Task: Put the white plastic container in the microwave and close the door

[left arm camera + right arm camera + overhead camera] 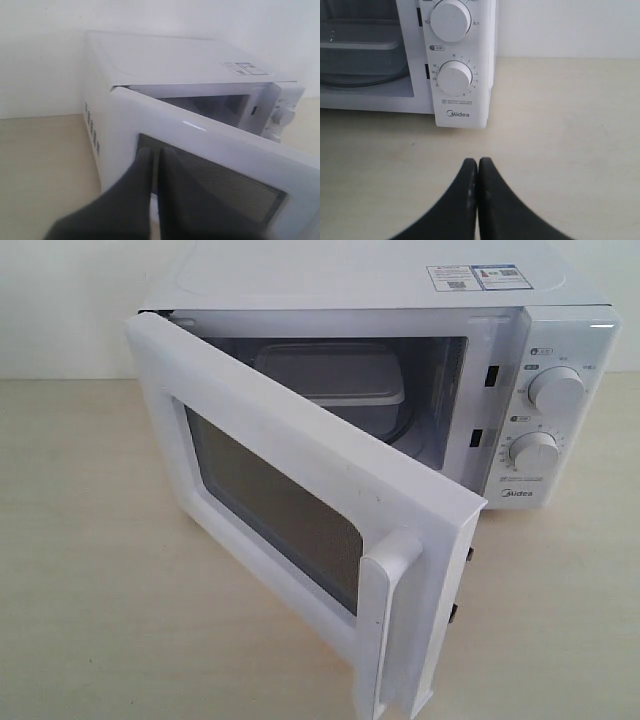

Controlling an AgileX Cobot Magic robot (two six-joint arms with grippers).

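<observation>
One microwave point(380, 290) at the back edge of the bench point(80, 590), with two dials point(557, 388) and one door point(300, 455) wide open. One container point(335, 375) inside: shallow, translucent white, lidded, round-cornered. The left hand point(156, 155) and right hand point(478, 162) are pinched closed, empty.

Bright, soft, even light; whites wash out.
Left wrist view: glare streak mid-frame on the door point(200, 142); the left gripper point(156, 152) at lower centre is blurred.

Black, curved, tapering fingers point(461, 200)
</observation>
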